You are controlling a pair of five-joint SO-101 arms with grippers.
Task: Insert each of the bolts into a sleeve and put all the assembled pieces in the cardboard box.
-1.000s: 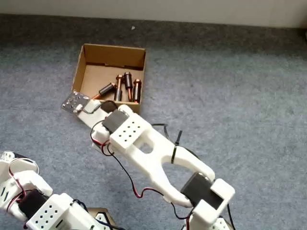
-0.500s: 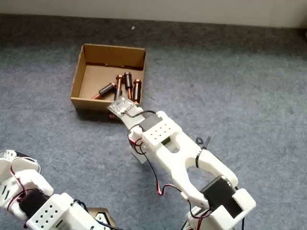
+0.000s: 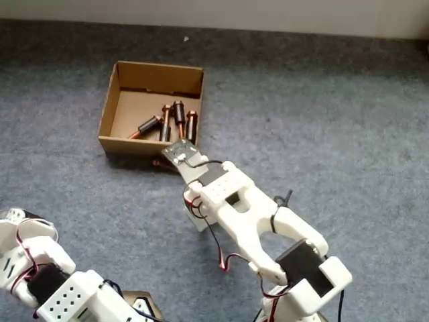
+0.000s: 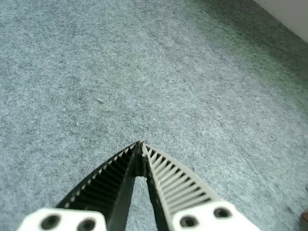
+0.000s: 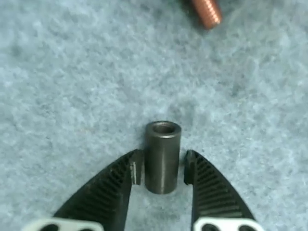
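A dark sleeve (image 5: 162, 149) lies on the grey carpet between the fingers of my right gripper (image 5: 161, 160), which is open with a thin gap on each side of the sleeve. Just beyond the sleeve lies the threaded end of a copper bolt (image 5: 204, 12). In the high view that bolt (image 3: 159, 163) pokes out by the front wall of the cardboard box (image 3: 110, 100), under the tip of the right arm (image 3: 221, 191). Several assembled pieces (image 3: 167, 121) lie inside the box. My left gripper (image 4: 141, 144) is shut on nothing, over bare carpet.
The left arm (image 3: 40, 282) sits folded at the near left corner. A pale wall edge (image 3: 268, 13) runs along the far side. Open carpet (image 3: 322, 121) stretches to the right of the box.
The right arm has swung from the box's front left corner to the right along its front wall and now sits over the sleeve. The left arm has stayed put.
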